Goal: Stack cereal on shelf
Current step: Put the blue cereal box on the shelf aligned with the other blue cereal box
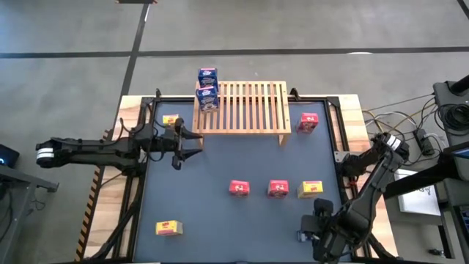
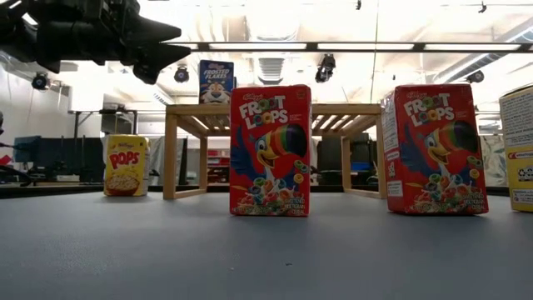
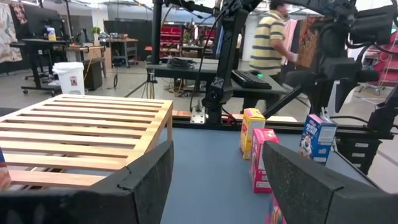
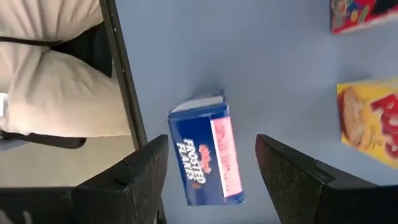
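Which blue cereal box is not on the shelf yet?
The blue box under the right hand, at the table's near right edge; the other two are stacked on the shelf.

Floor: grey concrete [image 1: 66,29], crossed by dark seam lines.
Ceiling: white, with ducts and hanging lamps [image 2: 326,67].
Furniture: desks [image 3: 37,46], white bin [image 3: 69,77].

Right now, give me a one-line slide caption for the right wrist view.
Right pincer open above a blue Frosted Flakes box on the table, yellow box nearby.
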Motion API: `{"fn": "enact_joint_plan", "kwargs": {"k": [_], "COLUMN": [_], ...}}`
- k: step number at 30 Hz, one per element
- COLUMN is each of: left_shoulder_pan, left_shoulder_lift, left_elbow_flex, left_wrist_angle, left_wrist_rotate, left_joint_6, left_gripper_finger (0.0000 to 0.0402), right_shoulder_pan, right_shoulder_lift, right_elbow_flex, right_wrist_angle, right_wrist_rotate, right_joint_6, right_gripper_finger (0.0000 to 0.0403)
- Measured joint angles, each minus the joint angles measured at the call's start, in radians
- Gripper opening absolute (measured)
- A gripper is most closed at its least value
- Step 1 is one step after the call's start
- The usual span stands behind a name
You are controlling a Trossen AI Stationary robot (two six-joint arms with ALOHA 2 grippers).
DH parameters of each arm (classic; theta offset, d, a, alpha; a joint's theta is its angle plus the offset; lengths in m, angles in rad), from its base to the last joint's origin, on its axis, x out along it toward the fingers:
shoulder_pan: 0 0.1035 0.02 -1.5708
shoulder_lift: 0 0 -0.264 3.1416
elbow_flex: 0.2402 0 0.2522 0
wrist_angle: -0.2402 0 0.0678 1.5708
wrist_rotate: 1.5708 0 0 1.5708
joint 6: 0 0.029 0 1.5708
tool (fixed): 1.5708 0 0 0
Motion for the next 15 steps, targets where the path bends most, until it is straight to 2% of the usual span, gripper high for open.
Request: {"fn": "enact_joint_plan", "kwargs": {"k": [15], "left_shoulder_pan": [-0.009], "left_shoulder_lift": [0.008], "left_elbow_flex": [0.0], "left_wrist_angle": [0.0], "left_wrist_rotate": [0.001], "left_joint_6": [-0.002], "left_gripper_finger": [0.0231], "right_shoulder_pan": [0.0], "right_shoulder_lift": [0.106], "right_elbow_flex": [0.005], "right_wrist_angle": [0.018], "right_wrist_rotate": [-0.017], "right_joint_6": [-0.087], "right_gripper_finger": [0.0231]}}
